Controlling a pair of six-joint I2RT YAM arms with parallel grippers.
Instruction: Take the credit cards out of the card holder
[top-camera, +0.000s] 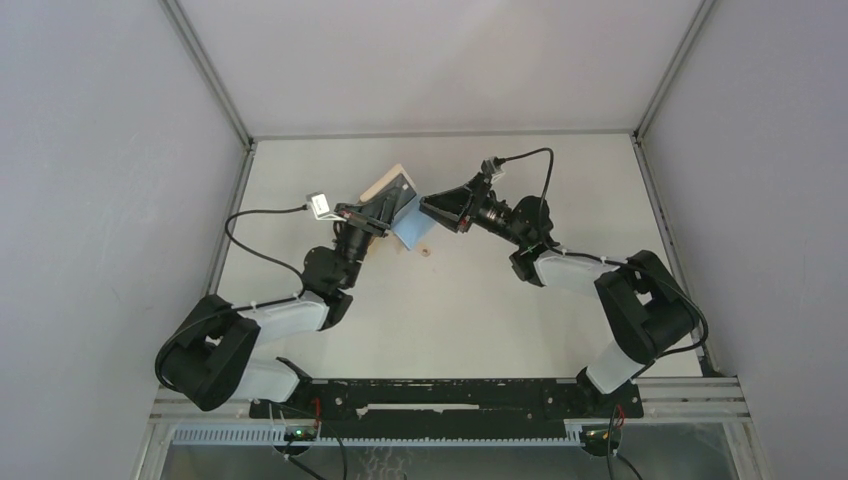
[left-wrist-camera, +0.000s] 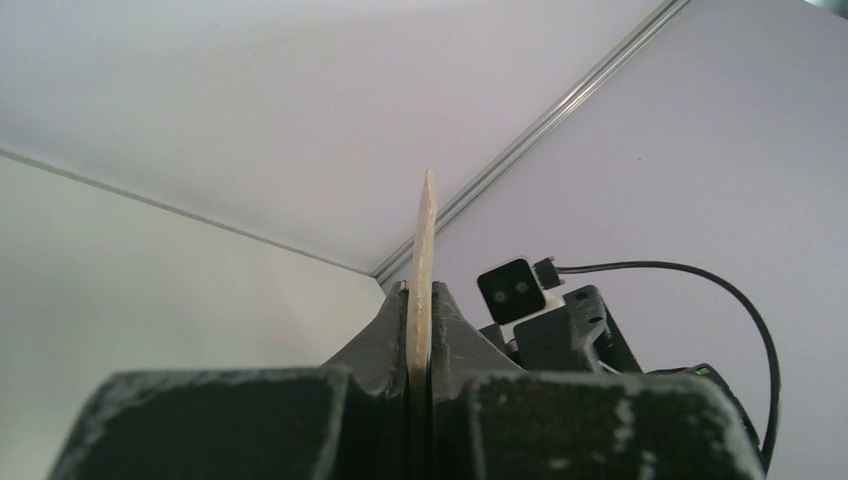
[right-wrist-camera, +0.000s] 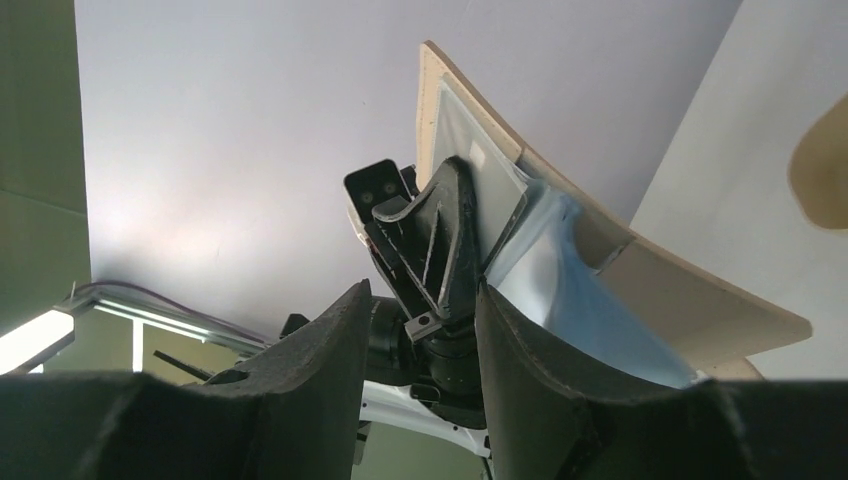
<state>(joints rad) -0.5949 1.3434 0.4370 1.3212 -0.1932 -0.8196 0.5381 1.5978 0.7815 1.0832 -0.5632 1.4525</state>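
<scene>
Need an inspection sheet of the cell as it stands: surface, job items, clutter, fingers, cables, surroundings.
Surface: white table, plain.
Job's things: tan card holder held up off the table; light blue plastic sleeves hanging out of it.
Clutter: one small tan item on the table near the holder; too small to identify.
Grippers: left gripper shut on the card holder's edge; right gripper has its fingers apart beside the sleeves, nothing between them.
Cables: left black cable and right black cable loop off the wrists, away from the holder.
Surroundings: grey walls, metal frame posts.
</scene>
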